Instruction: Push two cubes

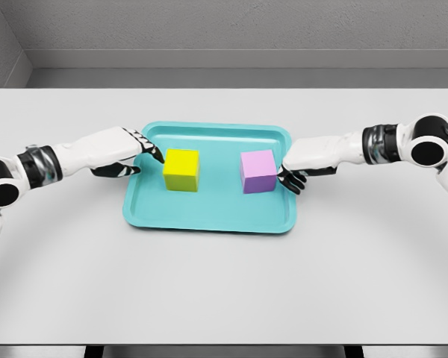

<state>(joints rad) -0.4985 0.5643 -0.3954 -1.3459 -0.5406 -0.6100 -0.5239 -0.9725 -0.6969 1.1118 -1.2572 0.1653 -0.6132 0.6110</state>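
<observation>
Left hand (127, 153) over the teal tray's (209, 216) left rim, fingers loosely extended, gripping nothing; fingertip just beside the yellow cube (181, 170), contact unclear. Right hand (302, 165) at the tray's right rim, fingers relaxed, empty, just beside the purple cube (258, 171). Both cubes sit inside the tray, between the hands, apart. Tray on grey bench (224, 291).

left hand (127, 155) reaching inward, right hand (302, 165) likewise, fingers extended
</observation>
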